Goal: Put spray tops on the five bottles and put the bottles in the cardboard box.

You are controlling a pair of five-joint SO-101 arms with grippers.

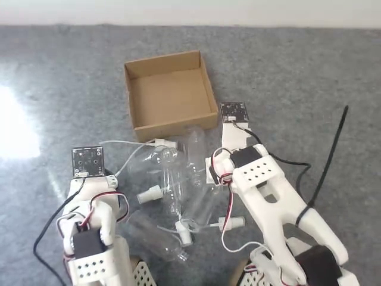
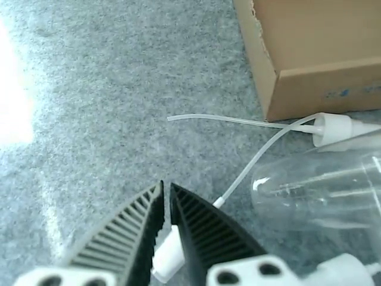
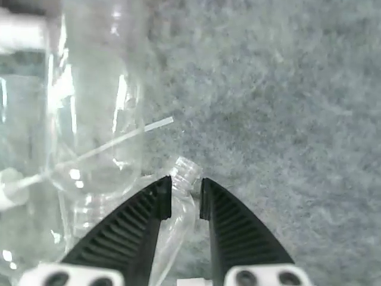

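Observation:
Several clear bottles (image 1: 172, 179) lie in a heap in front of the open cardboard box (image 1: 169, 95), with white spray tops (image 1: 150, 193) scattered among them. My left gripper (image 2: 166, 189) is shut, empty, just above a white spray top (image 2: 166, 262) near the heap's left side; its thin tube (image 2: 262, 149) trails toward the box (image 2: 315, 53). Another spray top (image 2: 333, 128) lies by the box corner, beside a bottle (image 2: 321, 187). My right gripper (image 3: 186, 186) is nearly shut, empty, just above the neck of a clear bottle (image 3: 178, 208) at the heap's right edge. A larger bottle (image 3: 89, 119) lies next to it.
Grey carpet-like table surface (image 1: 297, 77) stretches open to the right of the box and to its left (image 1: 59, 89). A black cable (image 1: 333, 149) rises at the right. A bottle (image 1: 155, 235) and two loose spray tops (image 1: 232, 223) lie close to the arm bases.

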